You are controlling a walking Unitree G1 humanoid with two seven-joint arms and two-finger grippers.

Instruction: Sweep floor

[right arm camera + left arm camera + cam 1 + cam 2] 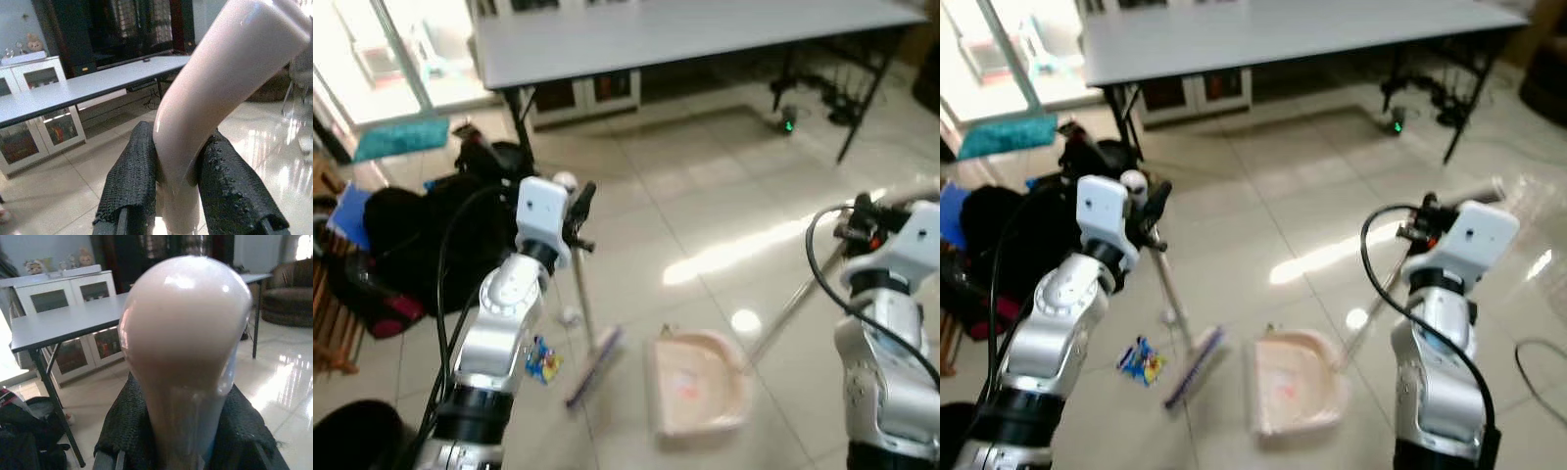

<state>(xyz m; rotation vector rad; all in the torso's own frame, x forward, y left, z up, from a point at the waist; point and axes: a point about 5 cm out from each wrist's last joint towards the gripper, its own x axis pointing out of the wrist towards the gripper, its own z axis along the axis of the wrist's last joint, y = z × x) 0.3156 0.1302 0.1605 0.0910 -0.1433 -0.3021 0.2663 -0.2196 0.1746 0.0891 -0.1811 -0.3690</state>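
My left gripper (578, 211) is shut on the top of a pale broom handle (579, 284), whose rounded end (183, 323) bulges between the black fingers (122, 431). The broom head (595, 364) rests on the tiled floor. My right gripper (864, 221) is shut on the long pale handle (215, 88) of a pink dustpan (700, 387), which lies flat on the floor just right of the broom head. A colourful wrapper (542, 360) lies left of the broom head, and a small white scrap (571, 315) sits by the handle.
A long grey table (685, 34) on black legs spans the back, with cables (822, 98) beneath its right end. Black bags (421, 235) pile up on the left near a teal mat (401, 137). A dark bin (352, 431) stands at the lower left.
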